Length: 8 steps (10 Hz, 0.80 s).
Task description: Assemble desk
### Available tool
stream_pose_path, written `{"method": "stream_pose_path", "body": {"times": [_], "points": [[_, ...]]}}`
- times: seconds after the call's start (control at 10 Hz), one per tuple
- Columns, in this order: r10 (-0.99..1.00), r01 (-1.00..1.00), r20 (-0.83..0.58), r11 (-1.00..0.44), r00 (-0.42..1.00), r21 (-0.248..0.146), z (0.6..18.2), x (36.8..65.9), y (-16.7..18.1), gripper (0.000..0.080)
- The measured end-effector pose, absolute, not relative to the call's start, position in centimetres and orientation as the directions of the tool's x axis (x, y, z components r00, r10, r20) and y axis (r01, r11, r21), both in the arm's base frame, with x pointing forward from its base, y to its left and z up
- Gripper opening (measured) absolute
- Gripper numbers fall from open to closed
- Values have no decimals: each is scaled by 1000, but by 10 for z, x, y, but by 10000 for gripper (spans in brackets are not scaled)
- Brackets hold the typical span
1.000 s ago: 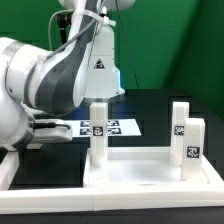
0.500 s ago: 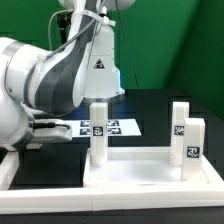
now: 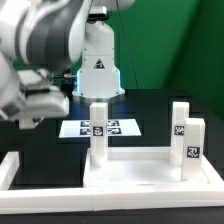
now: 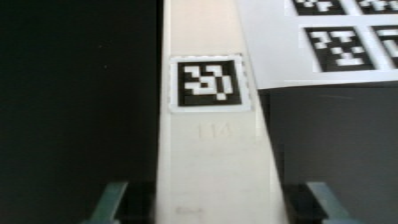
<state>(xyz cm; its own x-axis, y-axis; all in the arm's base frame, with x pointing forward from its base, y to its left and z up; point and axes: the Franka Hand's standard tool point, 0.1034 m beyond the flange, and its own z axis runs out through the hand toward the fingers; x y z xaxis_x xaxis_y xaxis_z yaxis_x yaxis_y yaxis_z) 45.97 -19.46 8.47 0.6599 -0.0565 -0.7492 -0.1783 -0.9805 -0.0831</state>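
The white desk panel lies at the front of the exterior view with three square leg posts standing on it: one near its left corner and two at the right. In the wrist view a fourth tagged white leg post runs lengthwise between my fingers. My gripper is closed on it. In the exterior view my gripper hangs at the left, beside the marker board. That fourth post is hidden there.
The marker board also shows in the wrist view, right beside the post. Long white L-shaped border bars run along the left and front of the table. The arm's white base stands behind the marker board.
The arm has swung upward, and the gripper hand now sits higher at the exterior view's left. The panel and the three standing posts have not moved.
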Motion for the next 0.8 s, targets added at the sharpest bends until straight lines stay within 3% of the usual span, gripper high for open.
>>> {"method": "stream_pose_path", "body": {"times": [0.4, 0.5, 0.7, 0.8], "points": [[-130, -181, -584, -983, 802, -30, 88, 479, -199, 291], [-127, -163, -514, -986, 848, -25, 104, 498, -185, 291], [-154, -172, -384, -985, 910, -12, 157, 539, -160, 291], [-142, -153, -315, -988, 939, -12, 167, 552, -158, 291]]}}
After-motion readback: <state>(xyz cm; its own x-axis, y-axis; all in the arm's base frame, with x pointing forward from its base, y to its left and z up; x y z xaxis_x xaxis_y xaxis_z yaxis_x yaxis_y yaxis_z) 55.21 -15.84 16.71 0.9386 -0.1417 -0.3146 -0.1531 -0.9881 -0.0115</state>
